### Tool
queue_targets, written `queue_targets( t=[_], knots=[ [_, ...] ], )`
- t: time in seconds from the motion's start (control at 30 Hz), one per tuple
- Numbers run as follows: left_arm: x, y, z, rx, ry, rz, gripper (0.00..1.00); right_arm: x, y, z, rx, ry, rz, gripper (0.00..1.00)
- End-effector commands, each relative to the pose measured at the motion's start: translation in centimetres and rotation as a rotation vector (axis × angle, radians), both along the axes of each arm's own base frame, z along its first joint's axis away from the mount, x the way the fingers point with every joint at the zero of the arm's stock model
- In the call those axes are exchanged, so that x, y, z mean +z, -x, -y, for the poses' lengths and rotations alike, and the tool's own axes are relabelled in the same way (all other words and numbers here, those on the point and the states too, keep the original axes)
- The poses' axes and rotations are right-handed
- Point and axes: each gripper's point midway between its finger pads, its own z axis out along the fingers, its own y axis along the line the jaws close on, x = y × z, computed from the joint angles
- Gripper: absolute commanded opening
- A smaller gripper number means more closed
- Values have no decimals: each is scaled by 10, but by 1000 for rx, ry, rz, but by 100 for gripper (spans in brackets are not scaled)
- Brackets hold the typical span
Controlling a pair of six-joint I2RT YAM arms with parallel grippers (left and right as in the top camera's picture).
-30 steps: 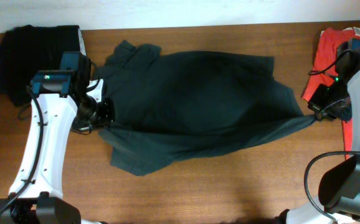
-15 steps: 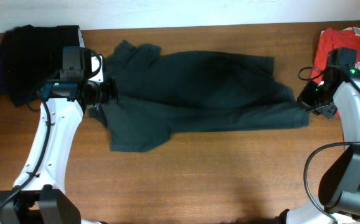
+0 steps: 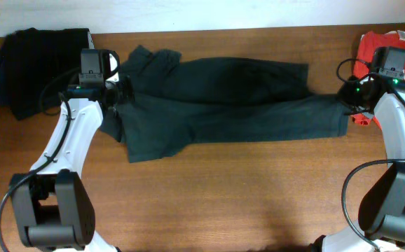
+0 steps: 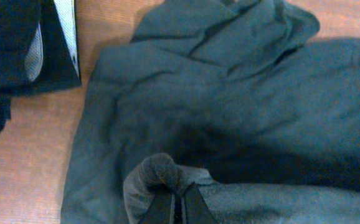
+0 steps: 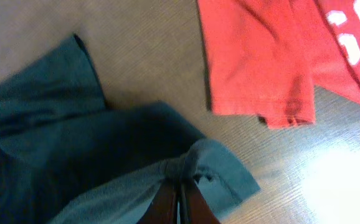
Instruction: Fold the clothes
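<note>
A dark green T-shirt (image 3: 223,105) lies spread across the middle of the wooden table, its near half folded up over its far half. My left gripper (image 3: 118,94) is shut on a pinch of the shirt's left edge (image 4: 161,171). At the shirt's right end my right gripper (image 3: 348,105) is shut on a bunched corner of the cloth (image 5: 195,163). In both wrist views the fingers meet with the fabric gathered at their tips. No lettering shows on the shirt.
A black folded garment (image 3: 38,66) lies at the far left corner, seen also in the left wrist view as a black garment (image 4: 18,50). A red T-shirt with white print (image 3: 381,59) lies at the far right, close to my right gripper.
Both grippers have carried the shirt's near edge away from me, folding it over the far half. The loose lower flap has flattened and the shirt now looks narrower.
</note>
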Motion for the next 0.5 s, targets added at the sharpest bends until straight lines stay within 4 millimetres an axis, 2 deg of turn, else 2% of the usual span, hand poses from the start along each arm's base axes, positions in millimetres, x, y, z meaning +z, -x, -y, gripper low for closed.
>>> queue_targets(
  t=[0.0,0.07,0.1,0.13,0.17,0.2,0.23,0.33,0.4,0.47],
  knots=[
    [-23,-8,-4,17,-11,-22,1,-19,-9,-3,10,-17,-12,4],
    [-30,-17,-4,18,-12,-4,1,-30,-18,-5,23,-11,-9,4],
    [-34,-21,-4,18,-12,3,6,-34,-21,-7,28,-11,-10,5],
    [-35,-23,-4,18,-11,6,27,-35,-21,-7,29,-12,-12,12],
    [-37,-23,-4,18,-12,4,56,-36,-21,-8,30,-12,-14,49],
    [-36,-23,-5,20,-12,5,82,-35,-19,-7,28,-15,-19,99],
    [-32,-21,-7,21,-5,-2,99,-31,-15,-5,21,-20,-35,99],
    [-3,1,-8,12,42,-71,99,-12,2,1,-5,-56,-112,99],
    [8,21,-3,-1,69,-131,99,-1,16,-3,-6,-113,-162,99],
    [-2,54,13,-39,140,-270,99,-2,30,-19,13,-187,-220,99]
  ],
)
